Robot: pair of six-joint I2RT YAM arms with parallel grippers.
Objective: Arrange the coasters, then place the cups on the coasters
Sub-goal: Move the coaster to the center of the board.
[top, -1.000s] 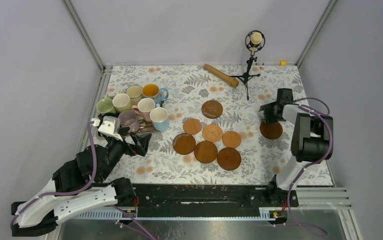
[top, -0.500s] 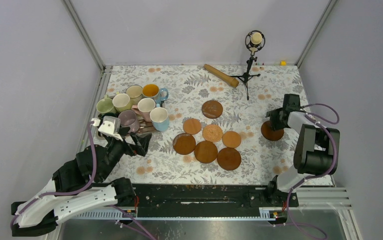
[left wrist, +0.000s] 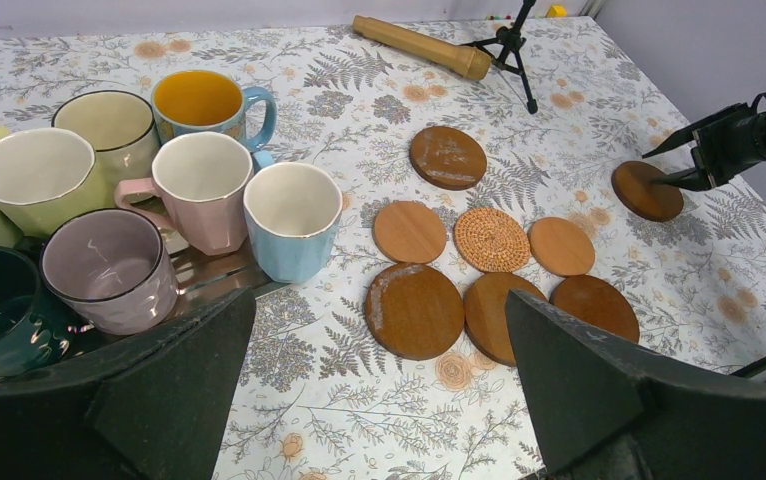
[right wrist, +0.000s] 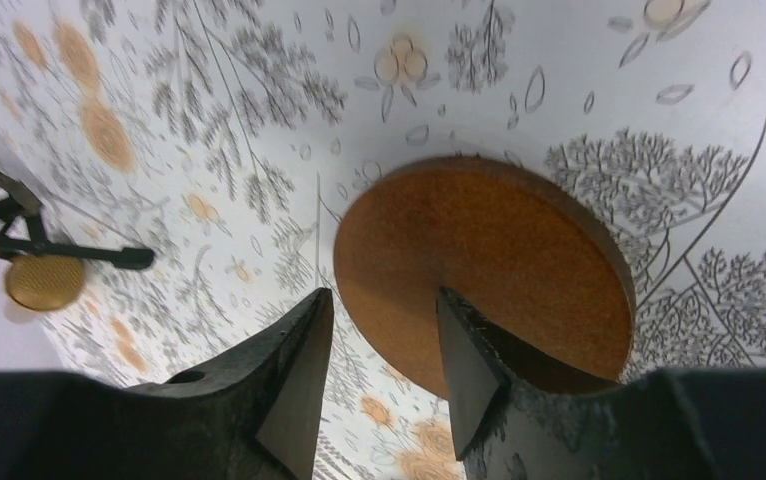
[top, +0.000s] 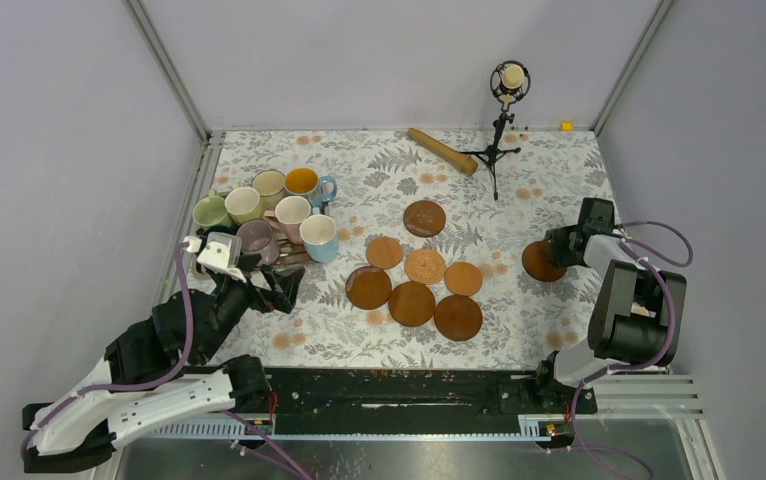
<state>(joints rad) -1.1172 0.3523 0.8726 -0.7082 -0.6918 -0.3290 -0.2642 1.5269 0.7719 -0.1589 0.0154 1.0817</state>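
Note:
Several cups [top: 269, 215] stand bunched at the left; the light blue one [left wrist: 292, 218], the pink one [left wrist: 202, 190] and the mauve one [left wrist: 109, 268] are nearest my left gripper [left wrist: 379, 300], which hovers wide open just in front of them [top: 259, 288], holding nothing. Six coasters [top: 414, 285] lie clustered mid-table, with a darker one [top: 425, 218] behind them. A separate brown coaster [top: 542, 261] lies flat at the right. My right gripper [right wrist: 384, 300] is low at it, open with a narrow gap. One finger is over the disc [right wrist: 489, 270], the other over the cloth.
A wooden stick [top: 442, 151] and a small microphone on a tripod [top: 500, 130] stand at the back. The cups sit on a shiny metal tray [left wrist: 209, 275]. Enclosure walls close in on the left, back and right. A tiny yellow block [top: 565, 126] lies in the far right corner.
My right arm has swung toward the right wall and its jaws have narrowed slightly. The coaster under it has stayed put. The left arm has not moved.

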